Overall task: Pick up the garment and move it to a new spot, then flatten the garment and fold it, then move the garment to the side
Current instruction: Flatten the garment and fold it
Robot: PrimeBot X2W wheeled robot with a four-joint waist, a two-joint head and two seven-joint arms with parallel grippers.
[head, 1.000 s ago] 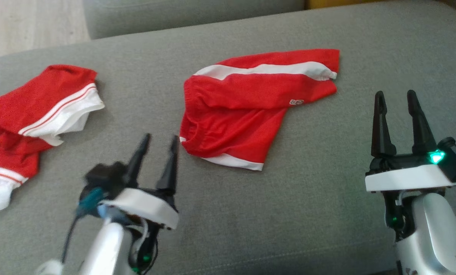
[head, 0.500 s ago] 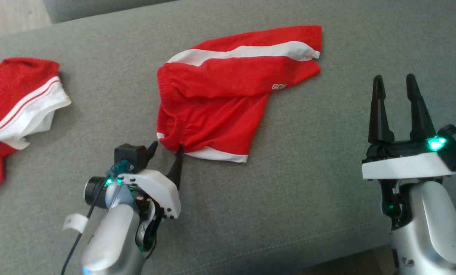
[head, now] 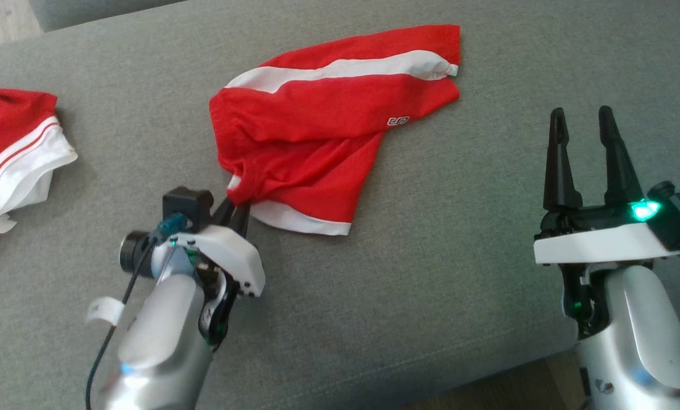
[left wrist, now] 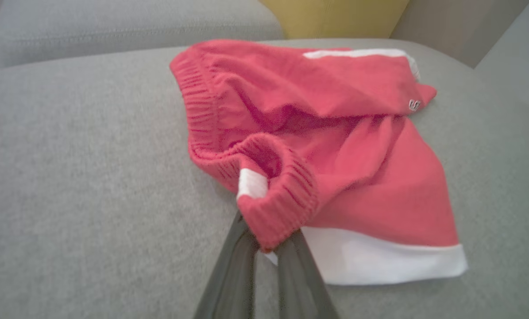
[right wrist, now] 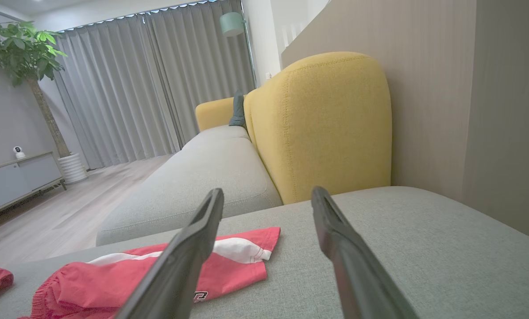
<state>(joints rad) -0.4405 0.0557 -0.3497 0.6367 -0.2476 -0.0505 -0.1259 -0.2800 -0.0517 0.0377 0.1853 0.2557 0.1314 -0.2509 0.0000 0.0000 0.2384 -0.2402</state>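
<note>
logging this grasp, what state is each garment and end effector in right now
red mesh shorts with white stripes: rumpled on the grey sofa, waistband corner pinched
left end effector: shut on the shorts' waistband
right end effector: open, empty
second red-and-white garment: crumpled, untouched

Garment (head: 317, 136) red, white stripe and hem; sofa (head: 459, 296) grey.

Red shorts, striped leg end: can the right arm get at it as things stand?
Probably yes. The right end effector hovers open beside the red shorts, with bare grey cushion between them. The left end effector is shut on the waistband corner, at the opposite end.
</note>
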